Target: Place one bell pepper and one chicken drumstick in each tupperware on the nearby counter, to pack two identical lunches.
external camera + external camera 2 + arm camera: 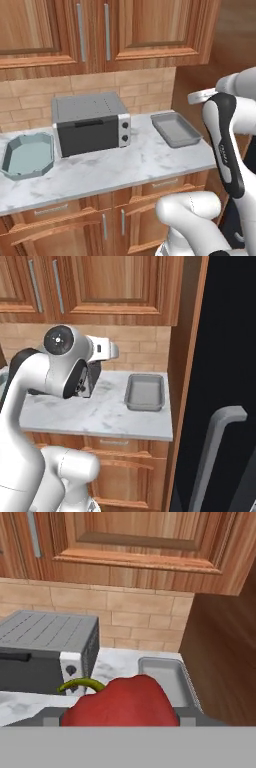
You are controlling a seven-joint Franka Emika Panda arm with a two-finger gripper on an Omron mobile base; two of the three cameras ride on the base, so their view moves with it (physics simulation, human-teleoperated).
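The gripper [120, 714] was grasping a shiny red bell pepper [122, 704] with a green stem. The grey rectangular tupperware [165, 679] lay just ahead, slightly right, its long side pointing away.

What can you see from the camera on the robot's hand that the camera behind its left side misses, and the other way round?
The hand view alone brings in a glossy red bell pepper with a curled green stem, close up between the fingers. The left base view alone brings in the pale teal octagonal container at the counter's left end. Both show the boxy silver-black toaster oven, the grey rectangular container, the white grey-veined marble counter and the brick wall under wooden cabinets.
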